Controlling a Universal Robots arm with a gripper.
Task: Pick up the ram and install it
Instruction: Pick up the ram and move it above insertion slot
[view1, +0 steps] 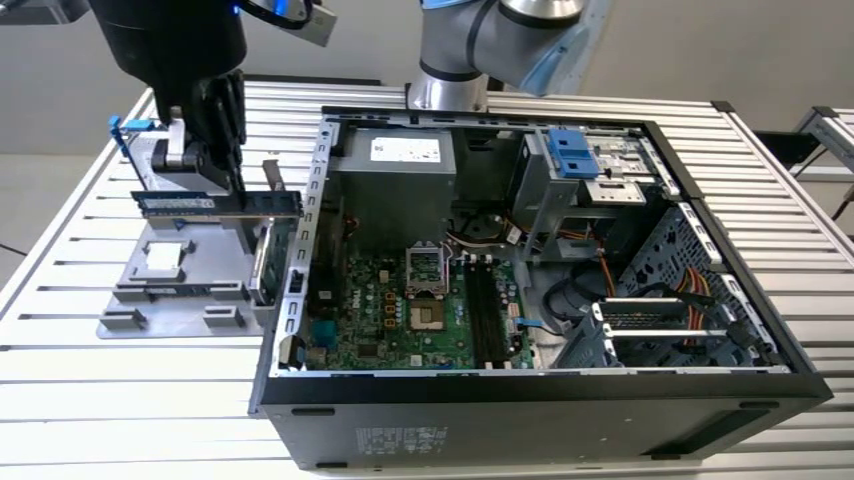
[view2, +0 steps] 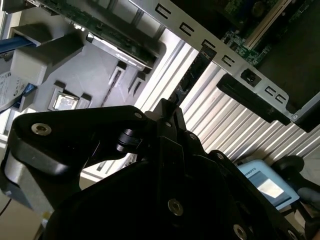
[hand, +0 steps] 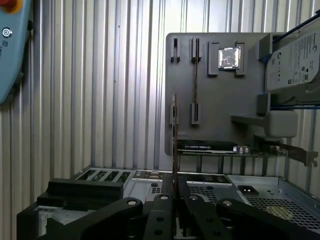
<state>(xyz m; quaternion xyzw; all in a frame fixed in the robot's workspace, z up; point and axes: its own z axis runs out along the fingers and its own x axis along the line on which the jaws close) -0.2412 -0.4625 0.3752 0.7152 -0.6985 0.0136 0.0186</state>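
Gripper (hand: 174, 196) fingers pinched nearly shut on the ram (hand: 174, 145), seen edge-on. Exterior view: ram held above grey holder tray (view1: 160, 305), nine o'clock of open computer case (view1: 534, 410).

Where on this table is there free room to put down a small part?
The table is bare between the gray tray and its near edge, and beside the tray at the exterior view's left. The computer case and the tray are crowded; the gripper holds the ram above the tray.
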